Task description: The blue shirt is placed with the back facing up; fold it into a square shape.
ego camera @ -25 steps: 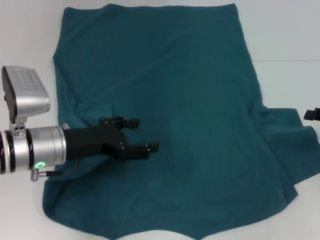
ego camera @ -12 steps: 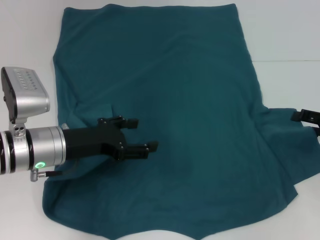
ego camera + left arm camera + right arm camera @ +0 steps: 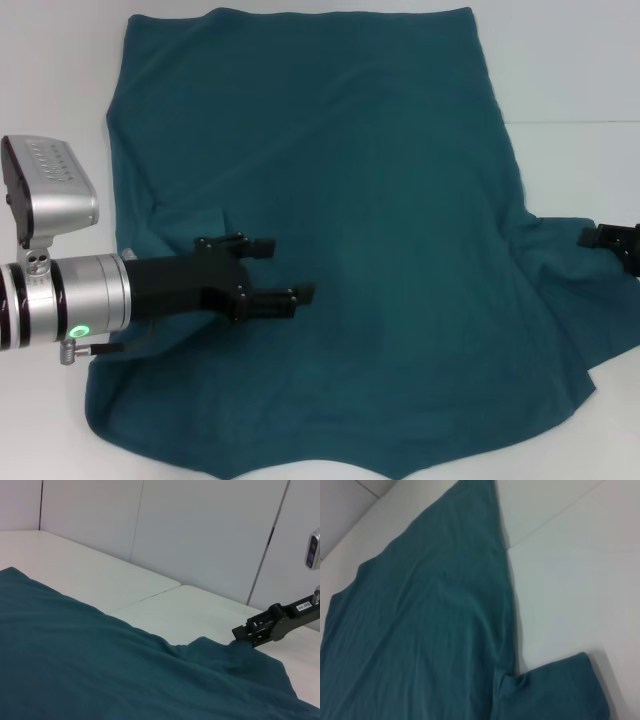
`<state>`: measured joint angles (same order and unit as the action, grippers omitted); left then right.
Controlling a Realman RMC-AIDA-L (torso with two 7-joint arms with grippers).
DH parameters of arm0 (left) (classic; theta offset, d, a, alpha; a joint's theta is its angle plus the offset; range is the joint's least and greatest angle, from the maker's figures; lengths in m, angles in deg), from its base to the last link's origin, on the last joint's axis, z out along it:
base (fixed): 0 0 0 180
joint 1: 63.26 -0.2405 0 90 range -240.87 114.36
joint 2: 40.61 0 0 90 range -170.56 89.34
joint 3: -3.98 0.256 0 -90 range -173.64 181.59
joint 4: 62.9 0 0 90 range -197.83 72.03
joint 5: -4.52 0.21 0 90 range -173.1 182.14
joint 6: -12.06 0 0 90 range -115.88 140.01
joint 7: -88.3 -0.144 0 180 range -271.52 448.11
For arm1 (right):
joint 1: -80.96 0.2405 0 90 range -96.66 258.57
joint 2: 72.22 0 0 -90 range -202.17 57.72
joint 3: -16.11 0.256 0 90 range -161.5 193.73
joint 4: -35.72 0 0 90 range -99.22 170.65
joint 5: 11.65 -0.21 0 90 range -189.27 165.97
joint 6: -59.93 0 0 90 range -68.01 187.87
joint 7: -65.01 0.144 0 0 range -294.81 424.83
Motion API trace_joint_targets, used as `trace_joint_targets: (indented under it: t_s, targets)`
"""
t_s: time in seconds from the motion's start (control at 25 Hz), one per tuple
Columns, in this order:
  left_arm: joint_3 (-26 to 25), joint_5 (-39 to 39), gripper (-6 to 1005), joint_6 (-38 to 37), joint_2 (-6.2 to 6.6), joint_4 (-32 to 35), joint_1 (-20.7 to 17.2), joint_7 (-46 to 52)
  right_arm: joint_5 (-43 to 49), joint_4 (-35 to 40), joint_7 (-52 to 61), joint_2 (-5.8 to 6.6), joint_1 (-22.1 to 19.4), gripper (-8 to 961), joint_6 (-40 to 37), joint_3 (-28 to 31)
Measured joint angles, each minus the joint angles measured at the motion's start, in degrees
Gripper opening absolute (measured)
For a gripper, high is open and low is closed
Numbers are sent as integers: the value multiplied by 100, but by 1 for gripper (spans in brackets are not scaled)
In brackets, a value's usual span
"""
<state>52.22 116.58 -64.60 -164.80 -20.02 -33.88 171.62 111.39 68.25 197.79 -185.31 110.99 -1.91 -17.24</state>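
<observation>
— What changed?
— The right gripper (image 3: 612, 241) has slid in from the table's (image 3: 570, 70) right edge to the blue shirt (image 3: 380, 200) sleeve; whether it's spread, I cannot tell.
— And the left gripper (image 3: 275, 270)?
— Hovering spread over the left side — the shirt is spread flat across the table, so folding looks barely begun.

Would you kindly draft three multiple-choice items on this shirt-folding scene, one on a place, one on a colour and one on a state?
1. Where is the left gripper?
A. Over the shirt's left part
B. Off the table
C. At the far hem

2. What colour is the large, soft short-sleeved T-shirt?
A. Red
B. Dark teal-blue
C. White

3. How do the left gripper's fingers stand?
A. Clamped on a sleeve
B. Shut on nothing
C. Open

Key: 1 A, the left gripper shows above the fabric on that side. 2 B, the T-shirt is plain dark teal-blue on the white table. 3 C, its fingers are spread with nothing between them. The right gripper sits at the right sleeve.
</observation>
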Motion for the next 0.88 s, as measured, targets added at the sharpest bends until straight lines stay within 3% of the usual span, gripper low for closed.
trace_joint_targets:
  t_s: [0.28,0.4,0.88]
  targets:
    - [1,0,908,3,0,0,-3,21,-24,-2,-37,-6,-28,556,7,8]
    - [1,0,908,3,0,0,-3,19,-25,-1,-21,-7,-43,307,11,19]
    - [-8,-8,908,4,0,0,-3,14,-33,5,-174,-96,-70,59,138,257]
